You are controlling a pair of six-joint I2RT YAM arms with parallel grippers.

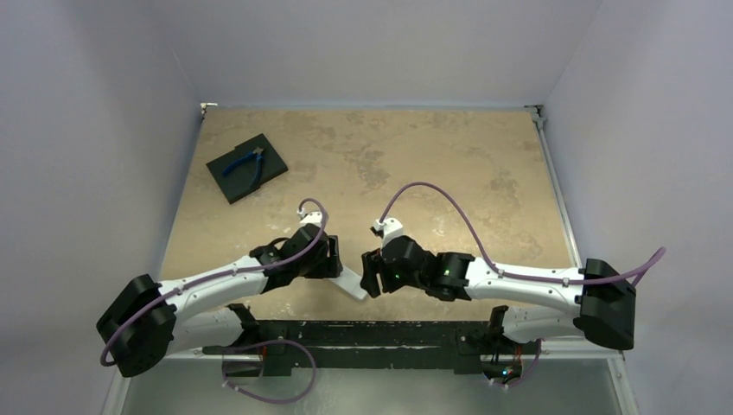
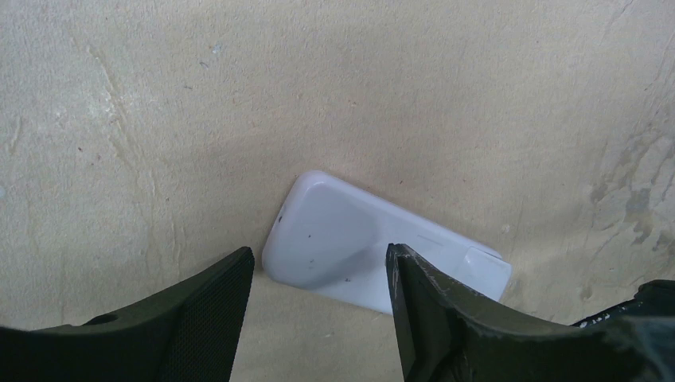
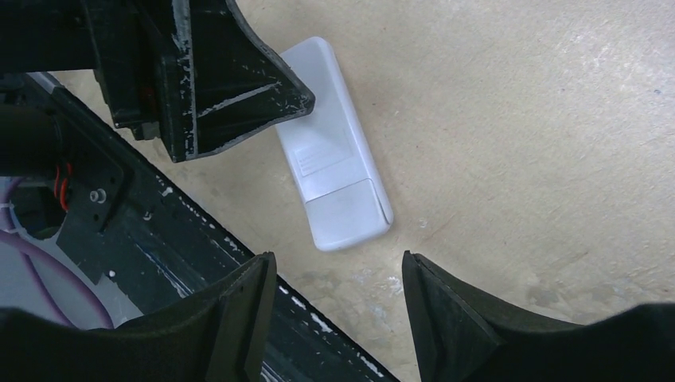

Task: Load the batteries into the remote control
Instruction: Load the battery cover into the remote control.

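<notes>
My blue pliers (image 1: 245, 162) lie on top of a black square pad (image 1: 233, 186). The pad sits crooked, far back on the left of the tan table (image 1: 432, 156).

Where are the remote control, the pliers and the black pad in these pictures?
remote control (image 3: 338, 159): right wrist view, middle of its plain white back.
pliers (image 1: 240, 162): top external view, on the blue handles.
black pad (image 1: 252, 185): top external view, bare part next to the pliers.
</notes>
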